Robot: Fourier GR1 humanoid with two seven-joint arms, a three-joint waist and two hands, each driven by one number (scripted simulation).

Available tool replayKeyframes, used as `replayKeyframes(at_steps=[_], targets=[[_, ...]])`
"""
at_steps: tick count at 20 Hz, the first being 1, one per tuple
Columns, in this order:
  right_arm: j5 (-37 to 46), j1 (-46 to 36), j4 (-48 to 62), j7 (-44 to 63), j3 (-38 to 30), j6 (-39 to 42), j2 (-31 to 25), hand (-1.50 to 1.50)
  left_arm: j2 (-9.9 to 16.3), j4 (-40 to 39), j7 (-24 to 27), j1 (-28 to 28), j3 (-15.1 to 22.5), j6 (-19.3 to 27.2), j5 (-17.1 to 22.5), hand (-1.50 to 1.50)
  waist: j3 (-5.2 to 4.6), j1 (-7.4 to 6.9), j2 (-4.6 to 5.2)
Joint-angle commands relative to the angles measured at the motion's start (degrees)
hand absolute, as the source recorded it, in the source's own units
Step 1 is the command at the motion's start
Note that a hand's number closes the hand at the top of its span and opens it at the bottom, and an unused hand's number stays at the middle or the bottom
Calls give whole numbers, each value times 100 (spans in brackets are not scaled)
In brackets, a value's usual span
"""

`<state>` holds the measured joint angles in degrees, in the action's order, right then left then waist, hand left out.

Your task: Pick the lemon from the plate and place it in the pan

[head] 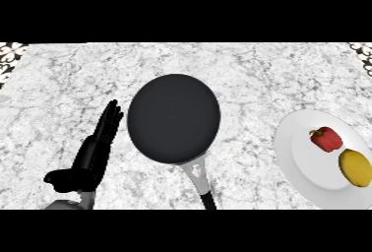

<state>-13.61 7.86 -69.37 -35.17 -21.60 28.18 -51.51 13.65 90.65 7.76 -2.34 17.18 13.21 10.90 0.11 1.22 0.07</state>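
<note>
Left hand (93,150): it shows at the lower left of the head view, left of the pan; the fingers are straight and lie side by side, pointing up and away, and the thumb sticks out to the left. It holds nothing.
Right hand: it does not show in the view.
Lemon (355,168): yellow, it lies on the plate, in the lower right part of it, just below the red pepper and very close to it.
Red pepper (326,139): it lies on the same plate, above the lemon.
Plate (299,156): white and round, at the right edge of the view; the edge cuts off its right side.
Pan (173,118): black, in the middle of the tabletop, well apart from the plate; its grey and black handle (200,182) points down toward the lower edge.
Tabletop (262,78): white and grey marble pattern.
</note>
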Motion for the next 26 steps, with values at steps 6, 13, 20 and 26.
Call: replayKeyframes(at_steps=[6,13,20,26], targets=[[1218,-240,-265,318,608,158,-769,-150,-292,-159,73,-51,130,-32,-152,0,-14,-134,-1],[2954,-278,-657,455,1842,-479,-670,-150,-178,-234,138,-124,-7,-210,-148,0,-11,-162,11],[3785,-517,-990,1462,2314,-548,-223,-150,-229,97,-156,-70,-90,-146,-279,0,-11,-137,-12],[4255,-679,-342,1002,1995,-383,56,-150,-318,439,-253,389,-75,-365,-418,0,-10,-136,-12]])
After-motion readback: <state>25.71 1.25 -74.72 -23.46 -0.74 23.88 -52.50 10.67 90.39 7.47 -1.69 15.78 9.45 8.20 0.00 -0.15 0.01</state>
